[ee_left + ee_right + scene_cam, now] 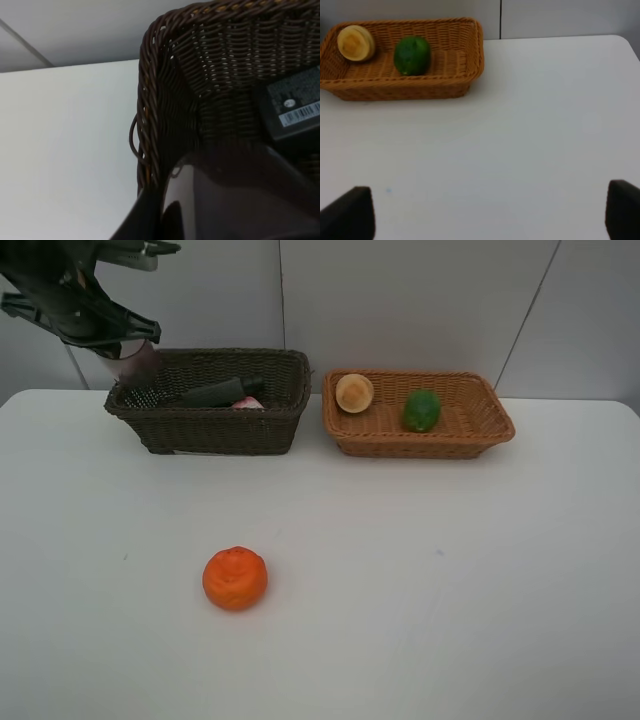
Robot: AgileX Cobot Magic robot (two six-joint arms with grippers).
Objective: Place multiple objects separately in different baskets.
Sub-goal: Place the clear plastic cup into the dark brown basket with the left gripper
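Table (420, 620): white, with one fruit lying on the near part.
Tangerine (235, 578): alone on the table, nearest of all, well apart from both baskets; not yet sorted.
Right gripper (490, 212): my fingers (350, 212) are spread wide with nothing between them, high over the table, and the tan basket lies ahead.
Tan basket (420, 445): far right. The peach (354, 392) and lime (421, 410) lie in it, apart from each other.
Dark basket (210, 430): far left, just beside the tan one. The pump bottle (222, 392) lies on its side inside, and the pink bottle (248, 402) peeks out next to it.
Left gripper (130, 345): my fingers are pinched on the cup, over the dark basket's left end.
Cup (142, 365): mauve and translucent, in my left grip, close to the basket's corner at about rim height. I cannot tell whether it touches the wicker.
Step in hand: setting the cup into the dark basket, as I judge it.
Doing it well: I should shift inward, clear of the end wall, and lower into the free space beside the pump bottle. I should spread my fingers only once the cup rests, then lift straight up so nothing snags the weave.
Wall (420, 300): pale panels behind the baskets.
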